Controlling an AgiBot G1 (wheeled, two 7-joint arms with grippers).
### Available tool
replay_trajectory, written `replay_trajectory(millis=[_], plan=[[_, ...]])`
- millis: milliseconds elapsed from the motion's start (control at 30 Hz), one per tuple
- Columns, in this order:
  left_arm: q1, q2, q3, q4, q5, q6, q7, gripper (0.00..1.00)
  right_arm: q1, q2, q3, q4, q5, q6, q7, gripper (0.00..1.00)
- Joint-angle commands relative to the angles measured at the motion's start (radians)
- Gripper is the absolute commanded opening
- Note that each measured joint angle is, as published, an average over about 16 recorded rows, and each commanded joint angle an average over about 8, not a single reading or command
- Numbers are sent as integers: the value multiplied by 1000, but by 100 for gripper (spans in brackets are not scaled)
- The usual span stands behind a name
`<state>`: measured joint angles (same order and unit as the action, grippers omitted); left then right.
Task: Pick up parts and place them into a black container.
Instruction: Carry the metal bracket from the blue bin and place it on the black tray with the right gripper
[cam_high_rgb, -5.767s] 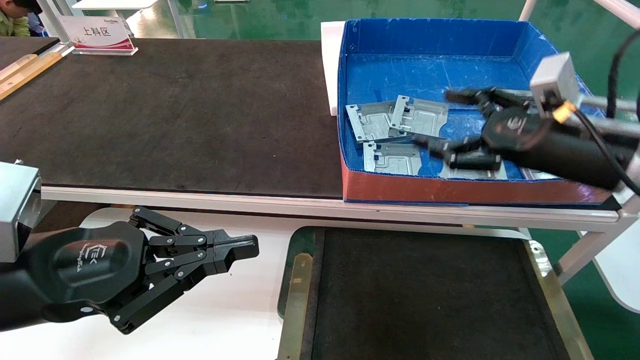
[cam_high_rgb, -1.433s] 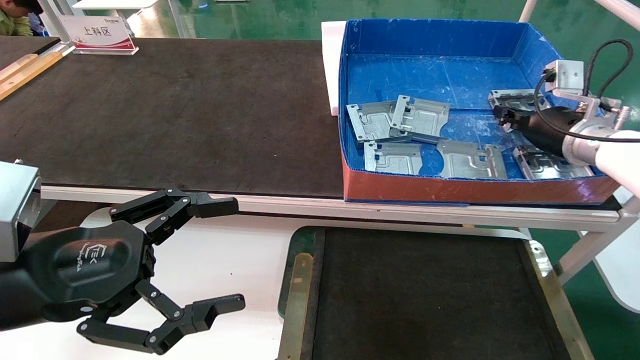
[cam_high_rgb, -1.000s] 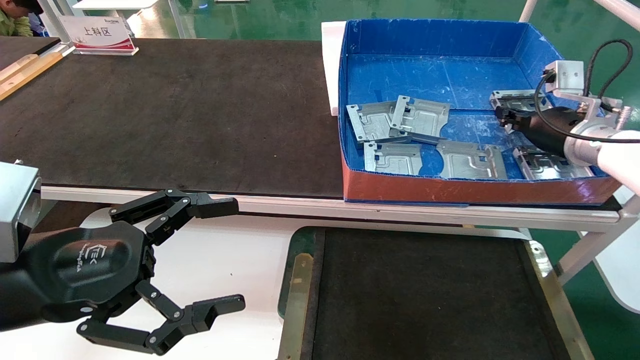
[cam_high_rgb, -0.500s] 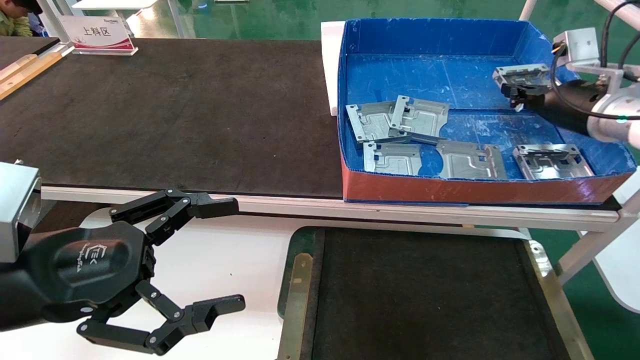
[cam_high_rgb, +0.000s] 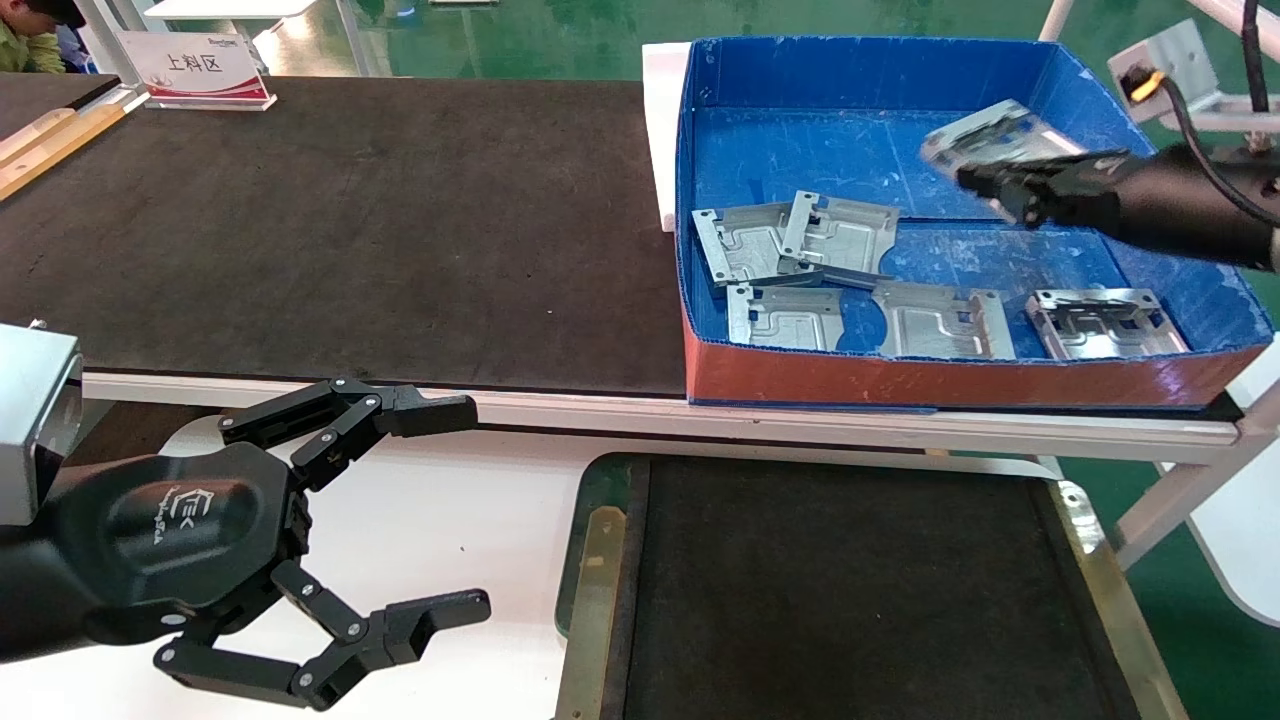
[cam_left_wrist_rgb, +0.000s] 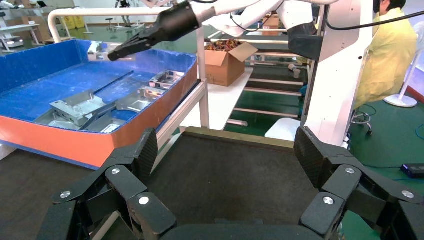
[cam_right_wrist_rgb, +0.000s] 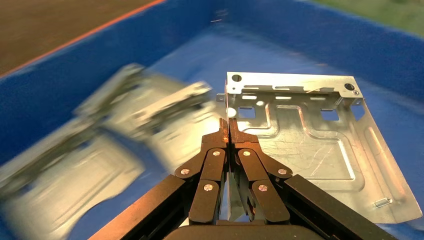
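The right tool (cam_high_rgb: 985, 185) is clenched on the edge of one plate (cam_high_rgb: 990, 135), holding it in the air above the far right part of the blue box (cam_high_rgb: 860, 75); in the right wrist view the fingertips (cam_right_wrist_rgb: 228, 136) pinch the plate (cam_right_wrist_rgb: 310, 145) at its rim, next to a bent tab, with most of the sheet sticking out to one side. Judging by its look, the plate is thin stamped metal: stiff, fairly light, smooth and likely slippery, with sharp tabs. Held by one edge it may swing or slide in the pinch, so a grip close to a bent tab or an embossed groove should hold better than one on bare flat metal. Five more plates (cam_high_rgb: 835, 235) lie on the box floor, two of them overlapping, which could make those awkward to lift singly. The black tray (cam_high_rgb: 1085, 545) sits low in front of the bench (cam_high_rgb: 300, 230), with nothing in the part that shows. The left tool (cam_high_rgb: 440, 505) hangs spread wide and idle beside the tray's left edge, gripping nothing.
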<state>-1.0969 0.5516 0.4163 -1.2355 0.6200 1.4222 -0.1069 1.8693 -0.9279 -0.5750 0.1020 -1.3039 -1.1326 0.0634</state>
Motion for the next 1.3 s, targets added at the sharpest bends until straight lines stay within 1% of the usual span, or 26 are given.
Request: replay_trajectory(millis=[33, 300, 367, 433, 533, 633, 800, 1000, 1133, 1300], plan=[[0, 0, 0, 0, 0, 0, 0, 100, 4, 18, -3, 6, -2, -74, -21, 0], [0, 0, 0, 0, 0, 0, 0, 100, 18, 68, -4, 28, 16, -373, -72, 0], [0, 0, 0, 0, 0, 0, 0, 100, 16, 76, -5, 39, 25, -427, -78, 0], [0, 0, 0, 0, 0, 0, 0, 100, 10, 83, -8, 57, 38, -459, -79, 0], [0, 0, 0, 0, 0, 0, 0, 100, -12, 96, -19, 107, 67, -471, -66, 0], [0, 0, 0, 0, 0, 0, 0, 100, -50, 117, -38, 186, 114, -475, -37, 0], [0, 0, 0, 0, 0, 0, 0, 100, -140, 171, -92, 368, 233, -475, 39, 0], [0, 0, 0, 0, 0, 0, 0, 100, -230, 246, -188, 581, 385, -470, 120, 0], [0, 0, 0, 0, 0, 0, 0, 100, -260, 269, -258, 651, 437, -466, 125, 0], [0, 0, 0, 0, 0, 0, 0, 100, -282, 266, -341, 675, 455, -463, 78, 0]])
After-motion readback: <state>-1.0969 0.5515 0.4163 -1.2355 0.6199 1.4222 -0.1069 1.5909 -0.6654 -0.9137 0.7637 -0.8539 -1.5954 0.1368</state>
